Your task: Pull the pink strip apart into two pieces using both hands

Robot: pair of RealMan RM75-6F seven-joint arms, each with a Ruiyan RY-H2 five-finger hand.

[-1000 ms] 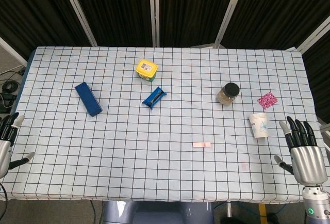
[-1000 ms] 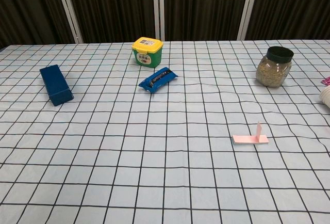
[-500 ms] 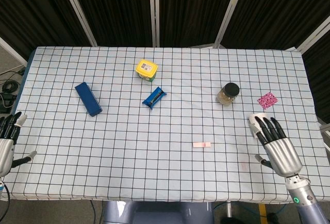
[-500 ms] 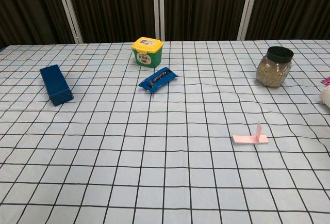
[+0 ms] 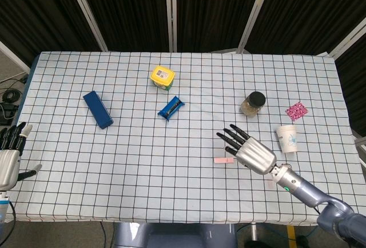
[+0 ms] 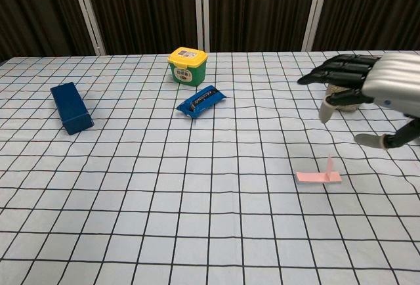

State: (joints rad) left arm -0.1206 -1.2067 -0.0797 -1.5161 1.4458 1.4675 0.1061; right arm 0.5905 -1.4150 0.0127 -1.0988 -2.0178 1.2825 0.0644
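Dark curtains are backing our checked table (image 5: 68, 168). We are hovering our right hand (image 5: 251, 154), fingers (image 6: 331, 73) apart, above the flat pink strip (image 6: 319, 176) near the front edge, preparing to pinch its upturned end.

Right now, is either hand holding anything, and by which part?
Nothing is held. The right hand hovers open above the pink strip; the left hand is open at the table edge.
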